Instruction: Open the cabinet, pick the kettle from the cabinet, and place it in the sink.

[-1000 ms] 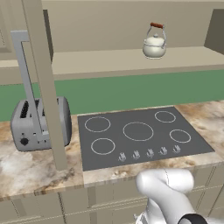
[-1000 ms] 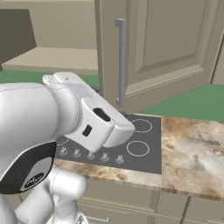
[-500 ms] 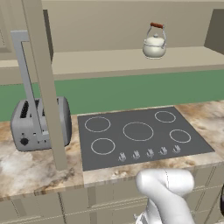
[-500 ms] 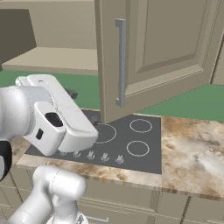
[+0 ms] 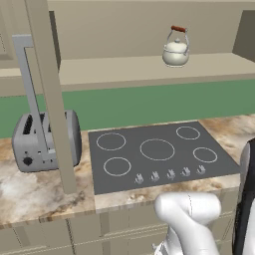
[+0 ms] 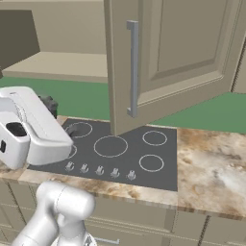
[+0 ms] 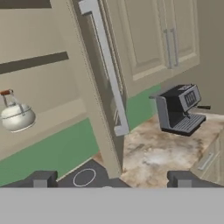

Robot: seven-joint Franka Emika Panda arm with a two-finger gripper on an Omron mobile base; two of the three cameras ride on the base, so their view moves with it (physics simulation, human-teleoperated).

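My claw (image 7: 112, 179) is spread wide, its two dark finger tips (image 7: 41, 179) standing far apart at the bottom of the hand view, and it holds nothing.

Directly ahead of the claw in the hand view stands the edge of an open door of the cabinet (image 7: 94, 87), with its long silver bar handle (image 7: 107, 65) running down the face. This door lies between the claw and part of the cabinet interior. In the right base view the same door (image 6: 182, 57) swings out over the cooktop (image 6: 120, 151).

The kettle (image 7: 16, 114) sits upright on the cabinet shelf (image 7: 43, 122), to the left of the door edge in the hand view and well apart from the claw. In the left base view the kettle (image 5: 176, 47) stands alone on the shelf (image 5: 124, 69), above the rear right of the cooktop (image 5: 157, 152), with its reddish-brown grip topmost.

A second open door (image 5: 50, 94) projects forward at the left in the left base view, its edge and bar handle (image 5: 31, 94) in front of a silver toaster (image 5: 45, 139) that rests on the marbled surface (image 5: 35, 191).

To the right of the door in the hand view, a dark coffee machine (image 7: 179, 109) stands on the surface (image 7: 157, 153), below closed wall cabinet doors (image 7: 153, 30).

A green wall band (image 5: 149, 104) runs between the shelf and the surface.
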